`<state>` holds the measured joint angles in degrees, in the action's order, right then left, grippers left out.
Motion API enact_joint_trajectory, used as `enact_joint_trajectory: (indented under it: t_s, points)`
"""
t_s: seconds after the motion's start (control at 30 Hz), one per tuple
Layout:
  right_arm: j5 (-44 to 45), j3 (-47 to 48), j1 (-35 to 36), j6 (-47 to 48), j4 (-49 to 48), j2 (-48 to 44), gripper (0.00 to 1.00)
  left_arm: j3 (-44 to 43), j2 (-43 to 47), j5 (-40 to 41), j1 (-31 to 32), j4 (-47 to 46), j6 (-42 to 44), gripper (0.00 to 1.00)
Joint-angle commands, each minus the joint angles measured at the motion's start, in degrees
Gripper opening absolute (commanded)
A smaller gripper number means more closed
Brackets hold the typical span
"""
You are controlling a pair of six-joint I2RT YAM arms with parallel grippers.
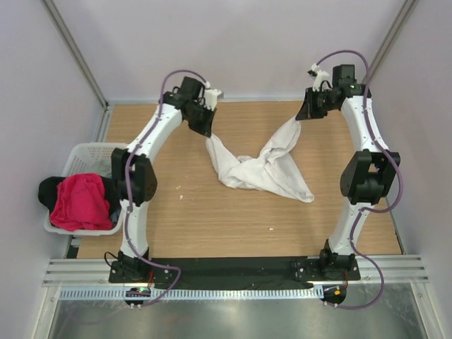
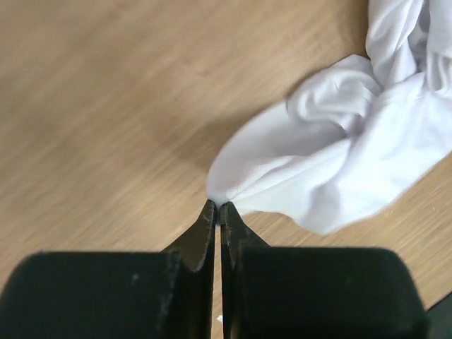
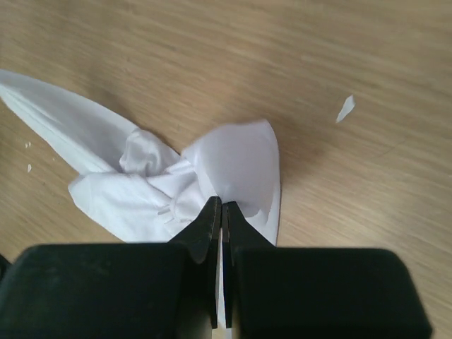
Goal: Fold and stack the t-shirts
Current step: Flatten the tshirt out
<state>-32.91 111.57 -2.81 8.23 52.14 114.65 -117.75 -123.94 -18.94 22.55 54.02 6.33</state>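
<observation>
Item 1, white t-shirt (image 1: 258,169): unfolded, crumpled, centre-rear of tabletop (image 1: 212,226). Bulk resting on the wood; two ends lifted clear, forming a loose V toward the rear corners. Both ends narrow at the tip, widening below.

Item 2, left gripper (image 1: 207,131): rear-left, raised above tabletop. Clamped tight on a pinch of white t-shirt (image 2: 339,169) edge. Wrist view of same left gripper (image 2: 217,208): tips pressed together, no gap seen, cloth fanning out to the right from the pinch pt.

Item 3, right gripper (image 1: 305,115): rear-right, raised a little higher than left. Likewise closed on the white t-shirt (image 3: 141,176). Wrist view of same right gripper (image 3: 221,205): thin fold of fabric caught betw. the tips, rest of garment hanging down to the wood below.

Item 4, basket (image 1: 74,159): white plastic lattice, at left edge of tabletop, just beside left arm (image 1: 152,134). Contents: pink-red t-shirt (image 1: 83,201), bunched, on top; black t-shirt (image 1: 49,191) beneath, spilling over the left rim. Neither folded.

Item 5, fleck (image 3: 345,108): small, white, loose on bare wood, apart from the garment. Material n/k.
</observation>
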Motion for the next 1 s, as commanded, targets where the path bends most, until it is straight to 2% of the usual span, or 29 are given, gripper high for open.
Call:
enact_joint_trajectory:
  t_s: [0.0,0.23,0.33,0.4,0.43,0.53,0.6,0.63,0.67,0.7,0.83,0.97]
  points:
    - [2.31,5.67,-0.27,-0.67,-1.95,-7.06,0.01,-2.66,9.49,3.91,-0.92,-3.04,2.55,0.00]
    - [5.66,9.72,-0.79,-1.90,-2.30,-11.90,0.01,-0.46,16.97,4.26,-0.92,-4.53,3.34,0.00]
    - [5.92,7.79,-0.88,-1.81,-2.66,-14.62,0.01,2.52,20.40,3.73,-0.92,-4.28,4.04,0.00]
    - [5.05,5.34,-0.88,-2.34,-2.39,-16.29,0.01,4.63,22.24,3.82,-0.92,-2.70,3.08,0.04]
    - [3.91,2.45,-0.88,-2.51,-2.22,-18.22,0.01,6.64,23.90,3.65,-0.92,-1.82,2.29,0.14]
    - [2.24,-3.52,-0.88,-3.48,-1.43,-21.39,0.01,10.77,28.20,0.76,-0.92,3.18,-0.26,0.34]
    - [1.35,-6.87,-0.80,-3.13,-1.25,-25.08,0.01,14.03,31.11,0.48,-0.92,3.03,-2.27,0.44]
    - [1.27,-10.02,-0.88,-2.96,-1.16,-25.87,0.01,17.18,32.69,1.79,-0.84,2.41,-2.37,0.58]
    - [1.00,-11.53,-0.88,-2.35,-1.25,-27.36,0.01,17.90,34.01,3.37,-0.84,1.80,-2.20,0.62]
    - [0.83,-14.25,-0.88,-2.34,-1.60,-27.72,0.01,18.00,33.68,5.04,-0.84,1.01,-1.41,0.66]
    - [0.13,-17.78,-0.88,-4.01,-3.97,-27.03,0.01,13.53,25.96,12.07,-1.19,1.44,3.51,0.67]
    - [-0.06,-18.32,-0.88,-5.68,-6.08,-23.95,0.01,1.87,11.49,8.59,-2.50,2.05,5.98,0.59]
